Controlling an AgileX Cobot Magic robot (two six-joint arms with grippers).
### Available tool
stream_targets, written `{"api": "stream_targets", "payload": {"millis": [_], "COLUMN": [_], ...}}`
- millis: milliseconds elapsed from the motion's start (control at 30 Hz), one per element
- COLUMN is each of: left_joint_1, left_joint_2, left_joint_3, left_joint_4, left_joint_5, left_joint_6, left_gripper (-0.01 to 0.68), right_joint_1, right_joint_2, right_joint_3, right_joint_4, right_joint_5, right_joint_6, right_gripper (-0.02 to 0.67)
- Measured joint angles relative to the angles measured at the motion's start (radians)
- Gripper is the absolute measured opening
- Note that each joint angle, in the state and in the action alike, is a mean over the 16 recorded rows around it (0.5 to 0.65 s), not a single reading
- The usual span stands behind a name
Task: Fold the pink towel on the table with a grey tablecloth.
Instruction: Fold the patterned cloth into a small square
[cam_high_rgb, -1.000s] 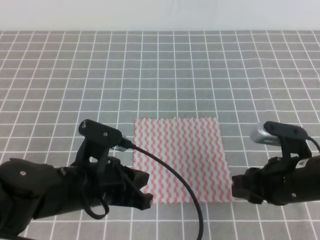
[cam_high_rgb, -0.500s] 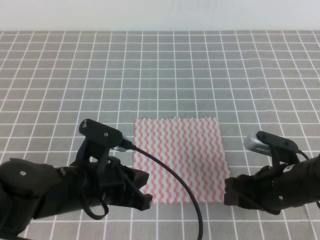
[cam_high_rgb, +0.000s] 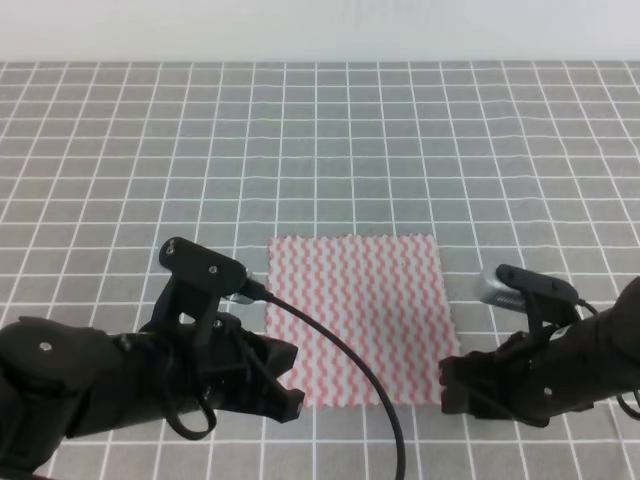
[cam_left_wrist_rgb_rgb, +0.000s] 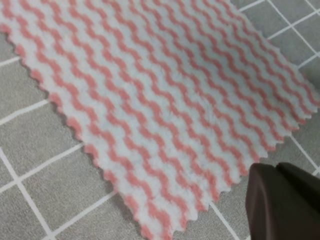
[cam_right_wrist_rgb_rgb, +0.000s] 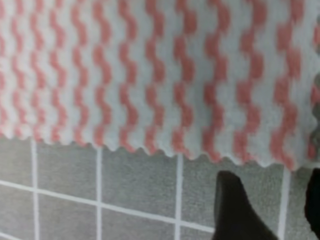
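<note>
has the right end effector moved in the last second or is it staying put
Yes. In the high view the right end effector has slid left and slightly toward the camera, closing on the pink towel's near right corner, while the towel lies unmoved on the grid.
</note>
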Motion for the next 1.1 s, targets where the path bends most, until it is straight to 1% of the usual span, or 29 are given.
{"api": "stream_targets", "payload": {"millis": [400, 833, 900, 1100], "left_joint_1": [0.0, 0.0, 0.0, 0.0], "left_joint_2": [-0.008, 0.0, 0.0, -0.006], "left_joint_3": [0.001, 0.0, 0.0, 0.001], "left_joint_4": [0.0, 0.0, 0.0, 0.0], "left_joint_5": [0.01, 0.003, 0.003, 0.008], "left_joint_6": [0.002, 0.007, 0.007, 0.015], "left_gripper": [-0.003, -0.004, -0.004, -0.003], "right_joint_1": [0.0, 0.0, 0.0, 0.0], "right_joint_2": [0.045, 0.075, 0.079, 0.091], "right_joint_3": [-0.005, -0.048, -0.054, -0.062], "right_joint_4": [0.02, 0.021, 0.018, 0.01], "right_joint_5": [-0.028, -0.033, -0.032, -0.032], "right_joint_6": [-0.018, -0.022, -0.022, -0.022], "right_gripper": [0.282, 0.275, 0.264, 0.179]}}
